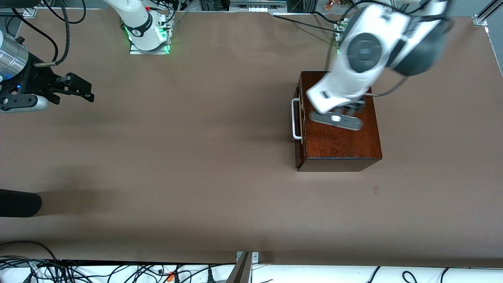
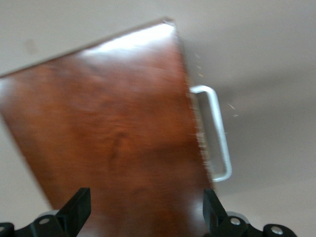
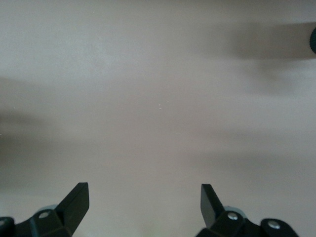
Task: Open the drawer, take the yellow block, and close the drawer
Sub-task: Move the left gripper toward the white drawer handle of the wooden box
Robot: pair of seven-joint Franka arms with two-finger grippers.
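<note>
overhead, left tool [image 2: 145,210] spread above wooden box [image 1: 342,137], drawer [image 1: 299,122] shut

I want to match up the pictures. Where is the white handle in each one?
Front view: the white handle sticks out from the wooden box, on the side facing the right arm's end of the table.
Left wrist view: the handle shows beside the box's top, above the open left claw.
Right wrist view: not in it, only bare table.
Shared landmark: the wooden box, in the front and left wrist views.
</note>
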